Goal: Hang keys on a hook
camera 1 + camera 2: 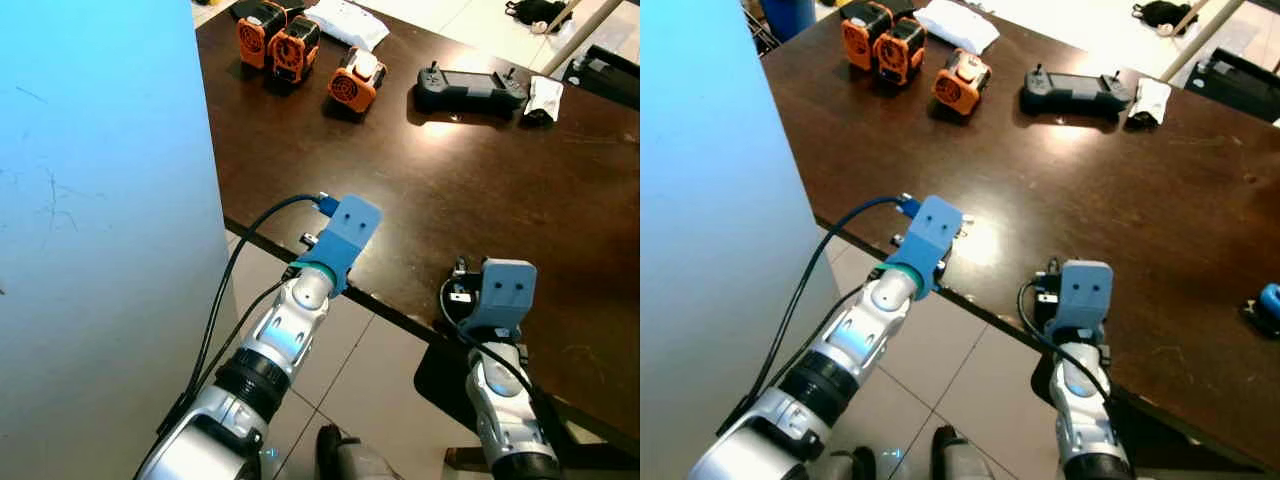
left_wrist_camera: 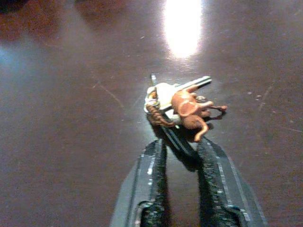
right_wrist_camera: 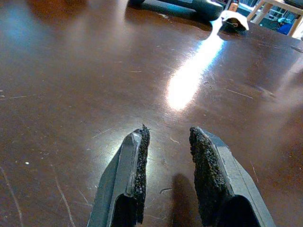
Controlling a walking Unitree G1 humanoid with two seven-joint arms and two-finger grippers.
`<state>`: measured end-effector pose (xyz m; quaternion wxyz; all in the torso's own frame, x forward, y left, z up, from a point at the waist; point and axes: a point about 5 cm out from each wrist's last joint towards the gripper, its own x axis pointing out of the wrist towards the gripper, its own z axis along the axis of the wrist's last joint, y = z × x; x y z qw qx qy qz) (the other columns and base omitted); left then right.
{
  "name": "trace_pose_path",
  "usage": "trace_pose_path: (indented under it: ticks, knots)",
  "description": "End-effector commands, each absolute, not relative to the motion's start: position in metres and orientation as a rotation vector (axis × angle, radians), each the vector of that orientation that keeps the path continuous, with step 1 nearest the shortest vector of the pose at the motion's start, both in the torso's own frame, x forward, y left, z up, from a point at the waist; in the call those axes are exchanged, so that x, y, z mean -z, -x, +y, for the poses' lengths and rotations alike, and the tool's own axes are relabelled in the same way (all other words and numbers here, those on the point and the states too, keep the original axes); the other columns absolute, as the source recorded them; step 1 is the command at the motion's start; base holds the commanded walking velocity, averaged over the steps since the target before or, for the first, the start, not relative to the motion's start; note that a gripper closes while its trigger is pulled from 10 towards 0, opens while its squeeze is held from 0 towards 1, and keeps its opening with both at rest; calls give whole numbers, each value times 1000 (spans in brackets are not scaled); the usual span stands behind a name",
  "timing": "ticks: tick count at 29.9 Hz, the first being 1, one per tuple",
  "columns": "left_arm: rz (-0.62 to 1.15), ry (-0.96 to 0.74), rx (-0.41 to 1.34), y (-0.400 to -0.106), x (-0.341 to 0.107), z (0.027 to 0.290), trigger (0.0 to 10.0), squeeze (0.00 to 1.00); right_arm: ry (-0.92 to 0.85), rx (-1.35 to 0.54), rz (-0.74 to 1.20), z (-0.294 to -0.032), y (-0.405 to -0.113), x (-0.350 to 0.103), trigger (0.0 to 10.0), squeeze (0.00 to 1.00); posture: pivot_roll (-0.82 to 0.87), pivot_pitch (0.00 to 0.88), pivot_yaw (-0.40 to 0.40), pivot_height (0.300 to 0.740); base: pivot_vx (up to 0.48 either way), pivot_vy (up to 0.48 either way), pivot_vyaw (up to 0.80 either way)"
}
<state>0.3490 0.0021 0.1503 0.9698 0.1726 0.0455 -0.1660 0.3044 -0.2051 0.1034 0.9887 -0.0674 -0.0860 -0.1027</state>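
While the left gripper is reaching over the near edge of the dark wooden table, its two black fingers are standing slightly apart and closing on nothing yet, with the keys lying flat on the tabletop just beyond the fingertips, apparently lined up so the bunch can be taken by its near end. One bunch is lying there: a silvery key or two, hard to count through the blur, with a brown animal-shaped charm resting on top. Off to the side, the right gripper is hovering low over bare wood, fingers parted and empty, probably parked out of the way. Further out along the far side of the table, three orange-and-black battery packs are sitting in a loose group, one black handheld controller beside them, and a white packet behind. A pale blue wall panel is standing to the robot's left; I cannot make out a hook anywhere.
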Motion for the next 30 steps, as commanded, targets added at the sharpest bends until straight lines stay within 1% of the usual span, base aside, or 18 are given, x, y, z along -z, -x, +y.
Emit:
trace_pose_path:
  ticks: [1, 9, 15, 16, 17, 18, 19, 20, 21, 23, 24, 25, 26, 29, 30]
  knots:
    - [182, -325, 403, -335, -135, -26, 0, 0, 145, 204, -116, -206, -300, -90, 10000, 0, -117, 253, -10, 740, 0, 0, 0]
    - [185, -326, 389, -338, -135, -21, 0, 0, 144, 203, -116, -206, -301, -90, 10000, 0, -112, 237, -6, 740, 0, 0, 0]
    - [147, -290, 374, -341, -144, -15, 0, 0, 145, 205, -116, -206, -301, -89, 10000, 0, -111, 234, -5, 740, 0, 0, 0]
    - [100, -265, 386, -341, -152, -14, 7843, 0, 145, 205, -115, -206, -301, -89, 10000, 0, -108, 230, -4, 740, 0, 0, 0]
    - [46, -239, 406, -340, -161, -13, 7843, 0, 145, 206, -115, -206, -301, -89, 10000, 0, -108, 230, -4, 740, 0, 0, 0]
    - [46, -239, 406, -340, -161, -13, 7843, 0, 145, 206, -115, -206, -301, -89, 10000, 0, -108, 230, -4, 740, 0, 0, 0]
    - [-25, -221, 428, -338, -172, -9, 10000, 0, 144, 206, -116, -206, -301, -89, 10000, 0, -108, 230, -4, 740, 0, 0, 0]
    - [-105, -189, 459, -334, -186, -3, 10000, 0, 143, 206, -119, -205, -302, -90, 10000, 0, -108, 230, -4, 740, 0, 0, 0]
    - [-146, -165, 465, -331, -192, 3, 10000, 0, 143, 205, -121, -205, -302, -90, 10000, 0, -103, 225, -3, 740, 0, 0, 0]
    - [-170, -150, 468, -329, -196, 7, 10000, 0, 143, 203, -122, -205, -302, -90, 10000, 0, -103, 225, -3, 740, 0, 0, 0]
    - [-256, -95, 461, -323, -209, 16, 10000, 0, 140, 195, -127, -204, -302, -91, 10000, 0, -99, 219, -1, 740, 0, 0, 0]
    - [-256, -95, 461, -323, -209, 16, 10000, 0, 140, 195, -127, -204, -302, -91, 10000, 0, -99, 219, -1, 740, 0, 0, 0]
    - [-386, -48, 448, -311, -229, 29, 10000, 0, 135, 183, -133, -202, -303, -91, 10000, 0, -94, 215, 1, 740, 0, 0, 0]
    - [-417, -42, 446, -308, -234, 32, 10000, 0, 134, 180, -134, -201, -303, -91, 10000, 0, -94, 215, 1, 740, 0, 0, 0]
    - [-449, -78, 439, -306, -239, 35, 10000, 0, 131, 175, -132, -199, -304, -91, 10000, 0, -72, 205, -2, 740, 0, 0, 0]
